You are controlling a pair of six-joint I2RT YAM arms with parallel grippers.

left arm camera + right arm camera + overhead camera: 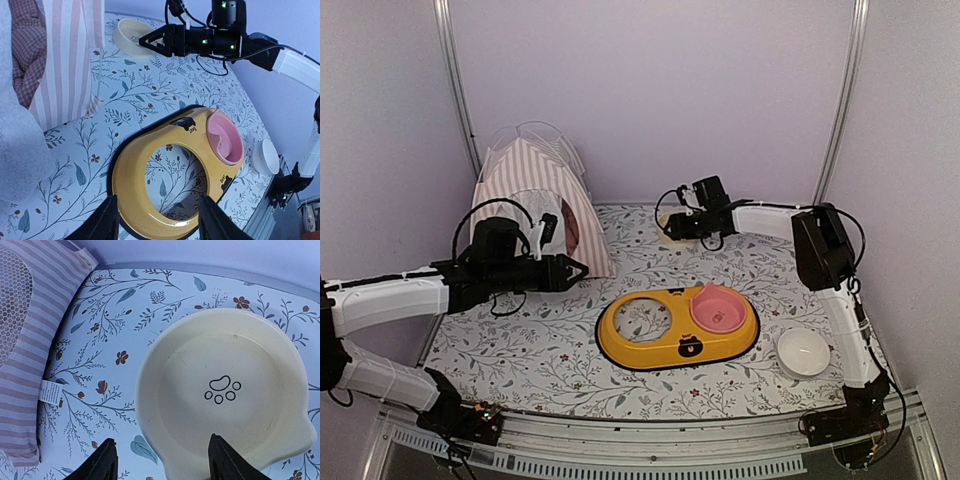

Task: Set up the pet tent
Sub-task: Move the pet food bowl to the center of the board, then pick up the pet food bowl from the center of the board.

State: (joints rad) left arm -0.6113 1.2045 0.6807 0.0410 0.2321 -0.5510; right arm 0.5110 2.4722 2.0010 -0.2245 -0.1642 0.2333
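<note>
Jaws on left arm (395, 295): half-spread, empty, pointing toward yellow feeder (650, 355). Jaws on right arm (765, 218): parted, straddling near rim of cream bowl (220, 360), clamping nothing visibly. Pet tent (525, 165): at far-left back of worktop (520, 340), peak up, striped wall just beside and beyond left jaws. Well apart from right jaws, so likely a left-arm reach.

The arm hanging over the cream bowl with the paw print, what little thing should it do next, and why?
Probably dip a little and close. The right gripper stands open above the round cream paw-print bowl, one finger outside its rim and one over the inside, nothing held yet.
</note>
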